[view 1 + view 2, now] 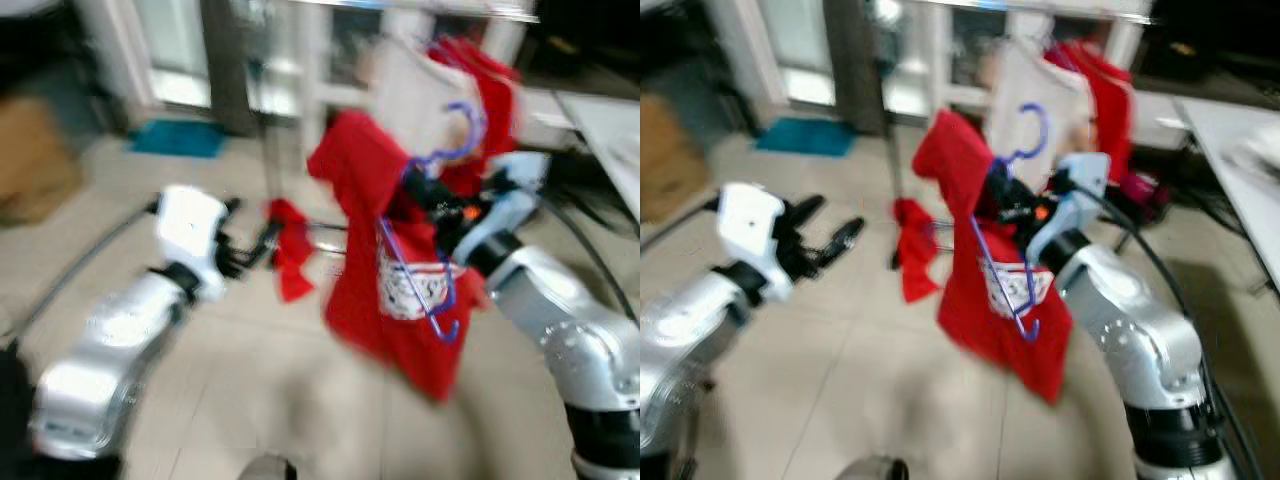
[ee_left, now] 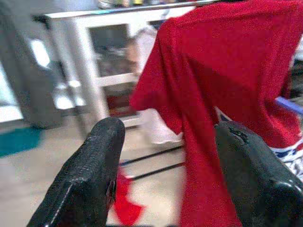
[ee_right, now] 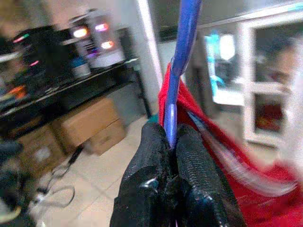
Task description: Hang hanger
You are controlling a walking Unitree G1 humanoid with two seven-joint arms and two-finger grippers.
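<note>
- Motion blur smears my head views; the print on the red shirt (image 1: 400,290) is unreadable.
- At twelve o'clock, the clothes rail (image 1: 420,8) is cut off by the frame.
- The blue hanger's (image 1: 1025,135) arms show in front of the shirt.

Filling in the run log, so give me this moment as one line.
right pincer: shut on blue hanger | load: red T-shirt on hanger | left pincer: open, empty | hanger: not yet hung

Pale tiled floor (image 1: 250,370), teal mat (image 1: 178,138) by a bright glass door (image 1: 175,45), white glass-fronted cabinet (image 2: 94,71), cardboard boxes (image 3: 90,125) beneath a dark desk (image 3: 71,87), black cables (image 3: 61,196) trailing across the floor
</note>
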